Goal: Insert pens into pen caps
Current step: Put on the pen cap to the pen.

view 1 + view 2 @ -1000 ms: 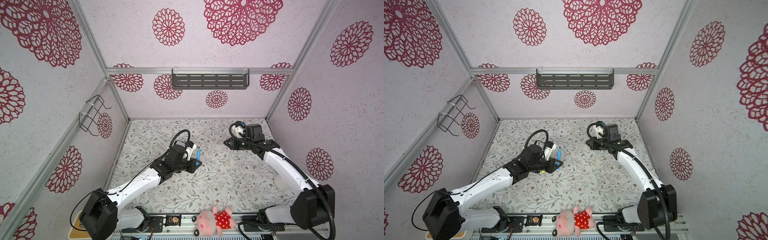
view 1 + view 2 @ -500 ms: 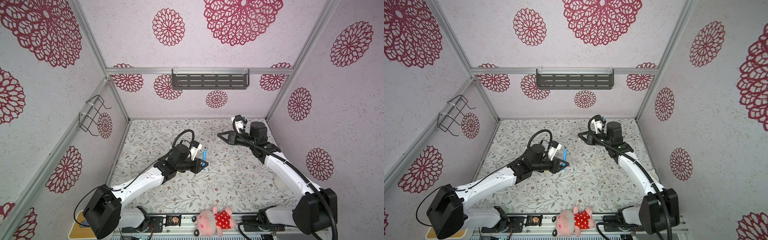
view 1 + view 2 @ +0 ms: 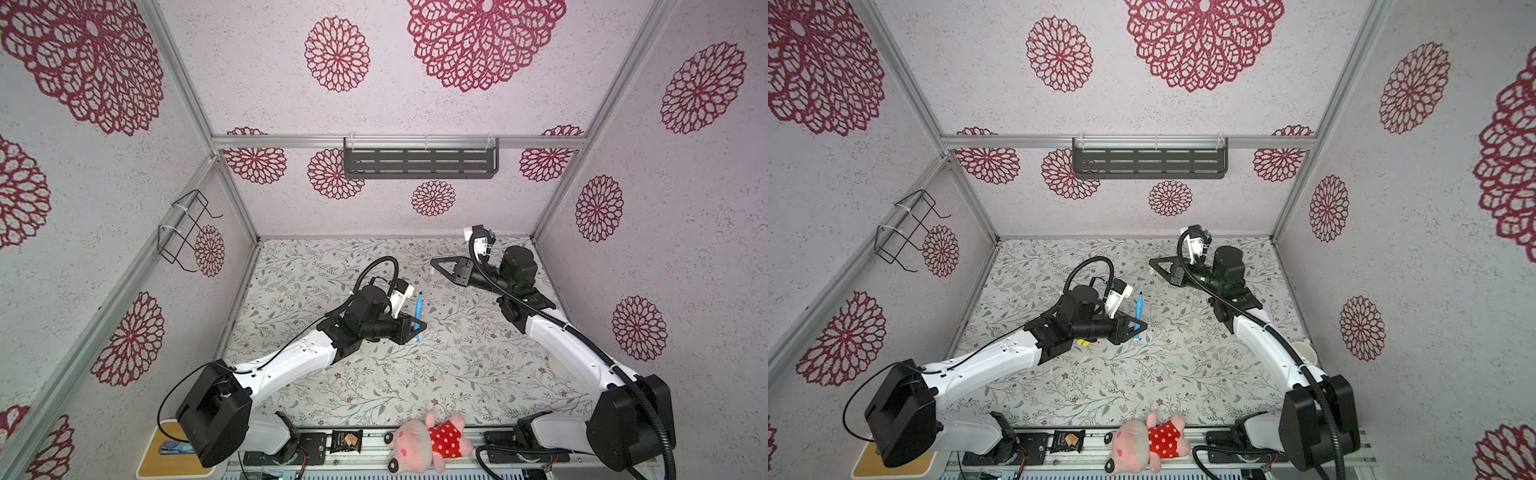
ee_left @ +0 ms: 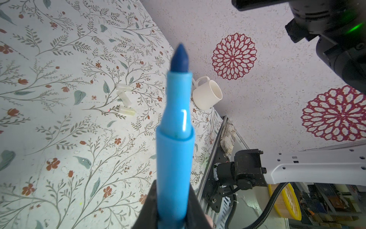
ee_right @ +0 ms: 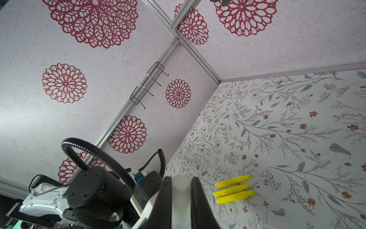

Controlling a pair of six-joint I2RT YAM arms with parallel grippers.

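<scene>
Left gripper (image 3: 417, 328) pinches the blue pen (image 3: 419, 309) over the middle of the table (image 3: 415, 374), the pen's tip jutting past its fingers. Right gripper (image 3: 434, 264), near the far edge, is clamped on what looks like a translucent cap (image 5: 179, 190).

Left arm (image 3: 291, 365) and right arm (image 3: 569, 353) in white shells dotted with small screw holes, black cylindrical joints, bulky black shoulder housings, ribbed black hoses (image 5: 95, 149) looping above wrists, green status light (image 4: 355, 28), black wedge-shaped left claw (image 3: 419, 328) and right claw (image 3: 436, 265)
</scene>
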